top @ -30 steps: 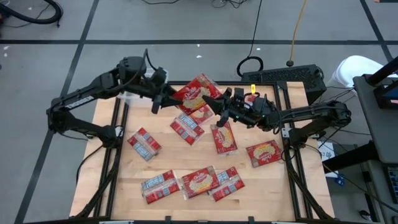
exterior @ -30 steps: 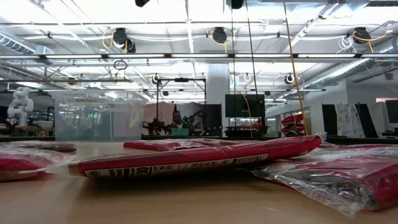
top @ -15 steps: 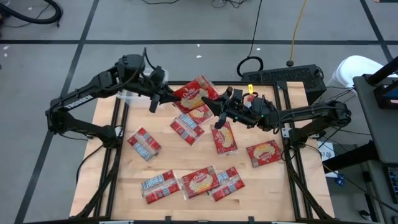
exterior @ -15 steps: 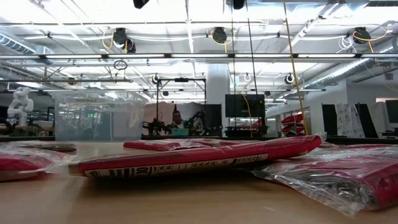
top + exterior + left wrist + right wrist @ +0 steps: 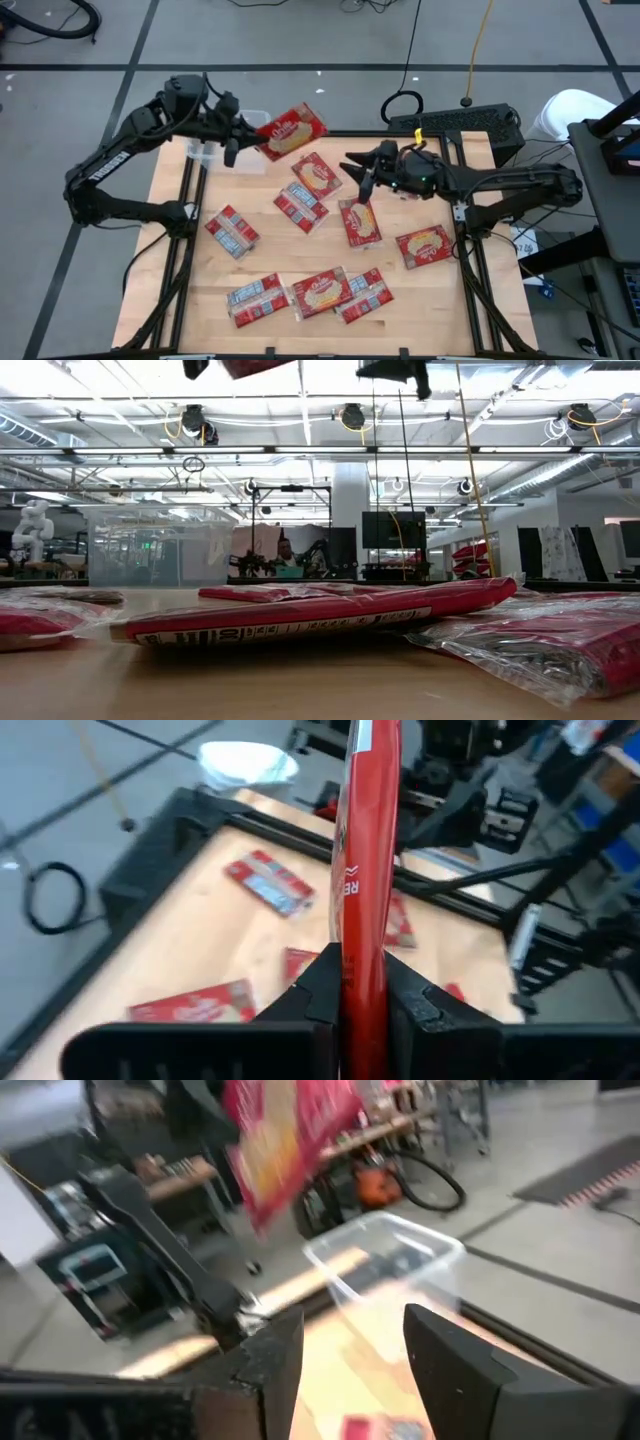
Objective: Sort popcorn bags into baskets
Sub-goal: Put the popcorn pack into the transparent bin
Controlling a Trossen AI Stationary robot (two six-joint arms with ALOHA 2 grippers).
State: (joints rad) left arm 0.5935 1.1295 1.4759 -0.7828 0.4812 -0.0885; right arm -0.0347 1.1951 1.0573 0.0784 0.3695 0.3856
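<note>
light: ceiling fixtures [image 5: 352, 415] are glaring white in the low view | table [image 5: 270, 255] is lying evenly lit, things casting only soft, short shadows | blur: both wrist views are smearing, the held popcorn bag [image 5: 285, 1140] streaking | focus: near bags [image 5: 300, 615] in the low view are sitting soft, the far room reading sharper

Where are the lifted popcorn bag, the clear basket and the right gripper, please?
Lifted popcorn bag [image 5: 291, 131], high view, red printed face.
Clear basket [image 5: 400, 1258], right wrist view, near wall.
Right gripper [image 5: 362, 175], high view, between fingertips.
</note>
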